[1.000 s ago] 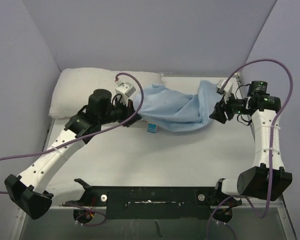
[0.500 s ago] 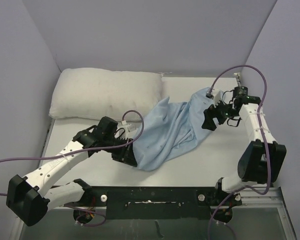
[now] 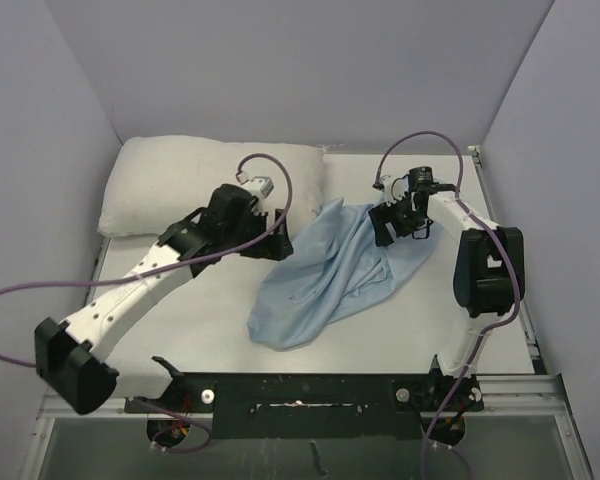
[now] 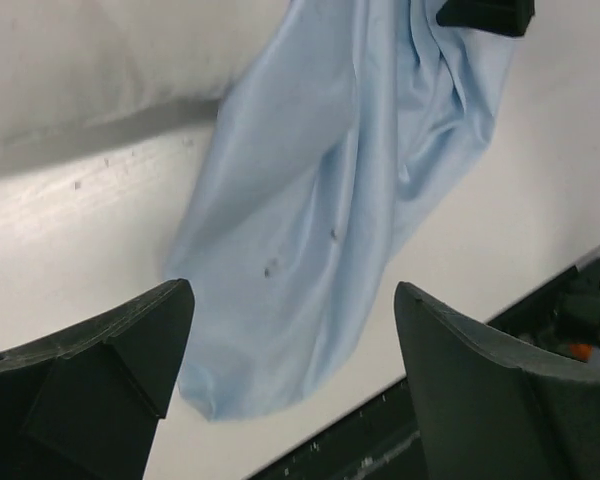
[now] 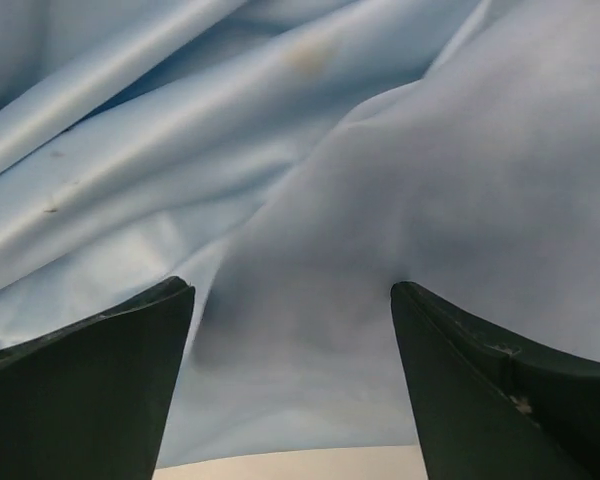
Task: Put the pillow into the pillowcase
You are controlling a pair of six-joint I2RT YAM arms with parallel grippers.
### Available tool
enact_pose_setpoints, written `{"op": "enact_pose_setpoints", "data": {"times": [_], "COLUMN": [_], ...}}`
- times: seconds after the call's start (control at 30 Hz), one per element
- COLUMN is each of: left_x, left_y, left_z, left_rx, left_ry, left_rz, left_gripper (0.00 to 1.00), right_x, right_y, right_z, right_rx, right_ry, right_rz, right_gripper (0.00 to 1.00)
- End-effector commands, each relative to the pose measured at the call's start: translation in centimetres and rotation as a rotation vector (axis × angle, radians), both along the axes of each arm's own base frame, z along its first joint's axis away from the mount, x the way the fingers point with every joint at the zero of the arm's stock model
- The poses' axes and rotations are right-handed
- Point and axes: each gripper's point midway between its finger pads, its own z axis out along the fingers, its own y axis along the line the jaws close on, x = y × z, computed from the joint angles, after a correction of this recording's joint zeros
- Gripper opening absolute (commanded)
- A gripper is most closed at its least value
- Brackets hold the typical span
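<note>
The off-white pillow point(image 3: 180, 180) lies along the back left of the table. The light blue pillowcase point(image 3: 325, 275) lies crumpled and slanted across the middle, its near end toward the front rail. My left gripper point(image 3: 277, 240) hovers open between the pillow and the pillowcase's left edge. In the left wrist view the pillowcase point(image 4: 320, 200) lies below the gripper's point(image 4: 292, 300) spread fingers point(image 4: 130, 340), with nothing between them, and the pillow point(image 4: 100, 50) shows at top left. My right gripper point(image 3: 385, 225) stands open over the pillowcase's far right end. Blue pillowcase cloth point(image 5: 330, 150) fills its view under the gripper point(image 5: 292, 290).
The white table point(image 3: 210, 310) is walled by lilac panels at the back and both sides. A black rail point(image 3: 310, 385) with the arm bases runs along the near edge. Purple cables point(image 3: 280, 185) loop over both arms.
The left gripper has opened, let go of the pillowcase's near end and pulled back toward the pillow. The pillowcase has settled on the table. The right gripper shifted left over the cloth.
</note>
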Motion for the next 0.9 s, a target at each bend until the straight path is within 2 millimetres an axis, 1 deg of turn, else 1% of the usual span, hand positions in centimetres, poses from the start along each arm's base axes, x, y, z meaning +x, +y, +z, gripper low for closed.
{"op": "enact_pose_setpoints", "data": {"times": [0.0, 0.03, 0.07, 0.13, 0.17, 0.2, 0.23, 0.33, 0.4, 0.47, 0.5, 0.57, 0.6, 0.67, 0.7, 0.8, 0.87], "left_x": [6.1, 6.9, 7.7, 9.3, 10.1, 10.7, 11.3, 12.6, 13.1, 13.4, 13.3, 13.0, 12.8, 12.4, 12.3, 11.1, 9.7], "left_y": [-4.8, -5.7, -6.5, -7.5, -7.8, -8.1, -8.6, -10.1, -11.2, -12.1, -12.5, -12.9, -12.9, -12.5, -11.9, -10.0, -8.5], "left_z": [0.1, 0.0, -0.3, -1.0, -1.5, -2.0, -2.4, -3.6, -4.7, -5.3, -5.7, -6.5, -6.7, -7.0, -6.9, -4.5, -2.5], "left_rx": [0.062, 0.080, 0.104, 0.152, 0.174, 0.190, 0.199, 0.207, 0.206, 0.194, 0.191, 0.184, 0.182, 0.192, 0.197, 0.169, 0.140], "left_ry": [-0.159, -0.185, -0.206, -0.233, -0.238, -0.238, -0.236, -0.224, -0.205, -0.179, -0.164, -0.133, -0.124, -0.114, -0.114, -0.144, -0.175], "left_rz": [-0.008, -0.019, -0.025, -0.022, -0.015, -0.016, -0.019, -0.038, -0.058, -0.080, -0.091, -0.114, -0.119, -0.114, -0.103, -0.063, -0.043], "left_gripper": [0.81, 0.82, 0.83, 0.84, 0.85, 0.85, 0.85, 0.84, 0.79, 0.66, 0.56, 0.41, 0.32, 0.08, 0.00, 0.00, 0.00], "right_x": [3.4, 3.2, 3.0, 2.5, 2.1, 1.7, 1.2, -0.7, -2.2, -3.6, -4.3, -5.2, -5.7, -6.4, -6.7, -8.0, -9.2], "right_y": [-1.9, -2.0, -2.3, -3.0, -3.3, -3.8, -4.3, -5.7, -6.4, -7.0, -7.2, -8.1, -8.5, -9.6, -10.2, -12.7, -14.5], "right_z": [1.3, 1.2, 1.3, 2.1, 2.7, 3.4, 4.2, 6.3, 6.8, 6.9, 6.9, 7.0, 7.0, 7.0, 6.9, 5.4, 4.3], "right_rx": [-0.049, -0.054, -0.057, -0.046, -0.027, -0.002, 0.029, 0.110, 0.144, 0.167, 0.177, 0.186, 0.187, 0.177, 0.163, 0.054, -0.013], "right_ry": [-0.097, -0.098, -0.105, -0.120, -0.125, -0.131, -0.135, -0.148, -0.137, -0.125, -0.113, -0.111, -0.110, -0.113, -0.113, -0.092, -0.067], "right_rz": [-0.117, -0.117, -0.124, -0.144, -0.157, -0.171, -0.186, -0.201, -0.189, -0.179, -0.176, -0.188, -0.194, -0.203, -0.200, -0.186, -0.179], "right_gripper": [0.74, 0.64, 0.50, 0.19, 0.09, 0.03, 0.00, 0.00, 0.00, 0.00, 0.00, 0.00, 0.00, 0.00, 0.00, 0.00, 0.00]}}
